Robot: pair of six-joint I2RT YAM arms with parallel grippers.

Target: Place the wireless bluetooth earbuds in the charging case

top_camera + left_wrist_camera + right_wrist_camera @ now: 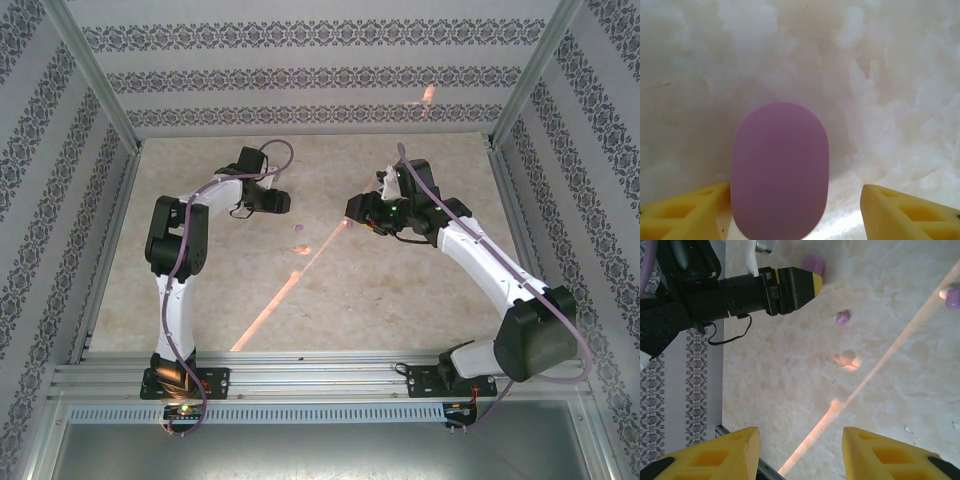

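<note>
Charging case (780,175) lies on the surface (900,90), long axis 12-to-6 in my left wrist view. My left pincer (792,200) straddles it, jaws apart: 8 o'clock finger just beside it, 4 o'clock finger clear. Judgement: centre first, then squeeze across the short axis. Right pincer (801,440) apart, empty. Earbuds (842,318) lie loose.

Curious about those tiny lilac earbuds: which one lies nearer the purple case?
The earbud near the middle top of the right wrist view, not far from the case; the other earbud, whitish-tipped, lies at that view's right edge.
</note>
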